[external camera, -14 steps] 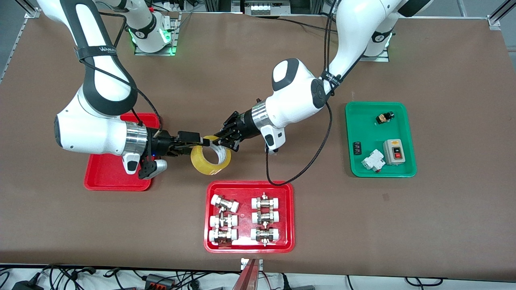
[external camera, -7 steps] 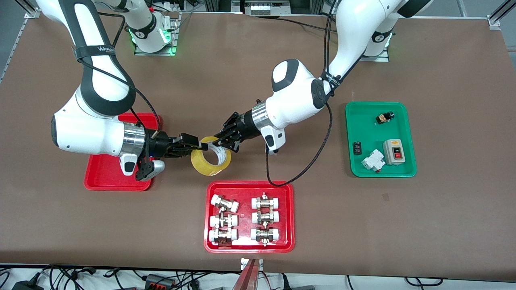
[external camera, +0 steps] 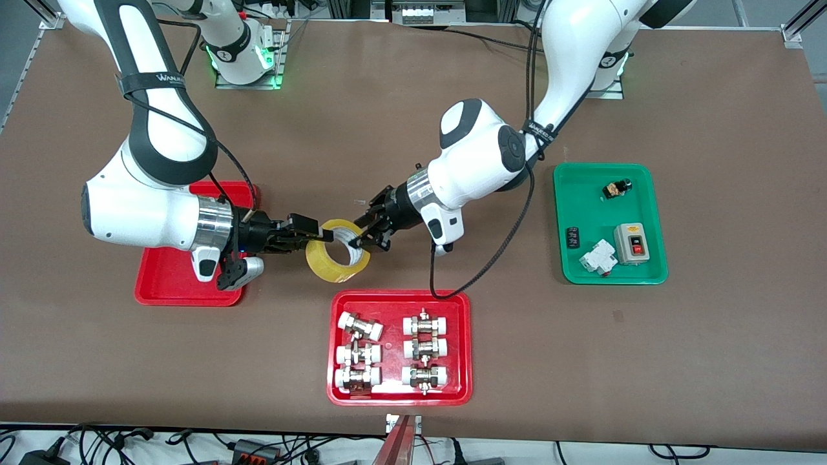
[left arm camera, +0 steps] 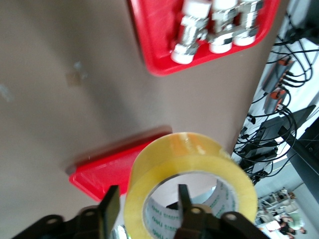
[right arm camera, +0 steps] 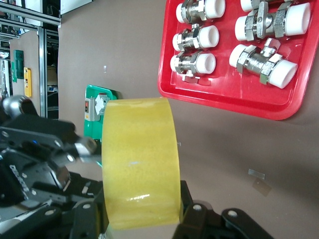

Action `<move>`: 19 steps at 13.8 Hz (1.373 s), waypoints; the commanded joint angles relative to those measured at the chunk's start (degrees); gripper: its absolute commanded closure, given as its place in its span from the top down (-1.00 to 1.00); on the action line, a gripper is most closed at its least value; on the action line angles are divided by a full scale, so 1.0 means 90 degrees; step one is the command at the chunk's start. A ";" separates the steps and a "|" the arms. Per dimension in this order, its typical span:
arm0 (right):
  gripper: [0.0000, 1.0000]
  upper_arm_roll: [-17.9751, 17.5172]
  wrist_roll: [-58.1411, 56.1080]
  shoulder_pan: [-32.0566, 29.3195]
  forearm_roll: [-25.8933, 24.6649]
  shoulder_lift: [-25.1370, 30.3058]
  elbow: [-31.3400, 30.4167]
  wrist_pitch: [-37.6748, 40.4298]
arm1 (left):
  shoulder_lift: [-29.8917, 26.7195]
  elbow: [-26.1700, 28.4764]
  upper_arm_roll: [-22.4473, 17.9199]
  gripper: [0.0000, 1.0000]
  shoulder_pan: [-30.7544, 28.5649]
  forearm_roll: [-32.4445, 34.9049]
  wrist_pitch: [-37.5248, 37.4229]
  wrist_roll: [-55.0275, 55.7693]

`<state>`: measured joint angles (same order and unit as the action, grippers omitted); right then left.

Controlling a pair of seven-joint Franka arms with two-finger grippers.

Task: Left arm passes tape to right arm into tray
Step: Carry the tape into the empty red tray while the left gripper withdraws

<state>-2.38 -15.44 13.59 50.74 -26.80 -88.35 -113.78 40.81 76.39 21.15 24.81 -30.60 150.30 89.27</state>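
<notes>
The yellow tape hangs in the air over bare table between the plain red tray and the fittings tray. My right gripper is shut on it, with a finger on each flat side, as the right wrist view shows with the tape. My left gripper is open. In the left wrist view it straddles the wall of the tape, one finger inside the core and one outside, with a gap to the wall. The red tray lies below.
A red tray with pipe fittings lies nearer the front camera than the tape; it also shows in the wrist views. A green tray with switches lies toward the left arm's end.
My left gripper has opened off the tape's wall and its wrist has drawn back a little toward the left arm's end. The tape stays in my right gripper.
</notes>
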 commanded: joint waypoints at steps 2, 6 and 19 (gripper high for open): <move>-1.00 0.0049 -0.0061 -0.0074 0.0037 0.0028 0.0032 0.0103 | -0.0403 -0.0100 -0.0064 1.00 -0.0481 0.0420 -0.0993 -0.0366; -1.00 0.0060 -0.0394 -0.1077 -0.0254 -0.0011 -0.0338 0.0950 | -0.1047 -0.0109 0.0023 1.00 -0.1369 0.1447 -0.3532 -0.1877; -0.76 0.0060 -0.4446 -0.3687 -0.2081 -0.1427 -0.0750 0.2252 | -0.2083 -0.0100 -0.0065 1.00 -0.3067 0.2950 -0.7264 -0.6273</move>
<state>-0.68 -53.35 -18.54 33.84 -39.29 -95.75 -94.13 25.45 74.30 20.34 0.72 -5.86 89.99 38.27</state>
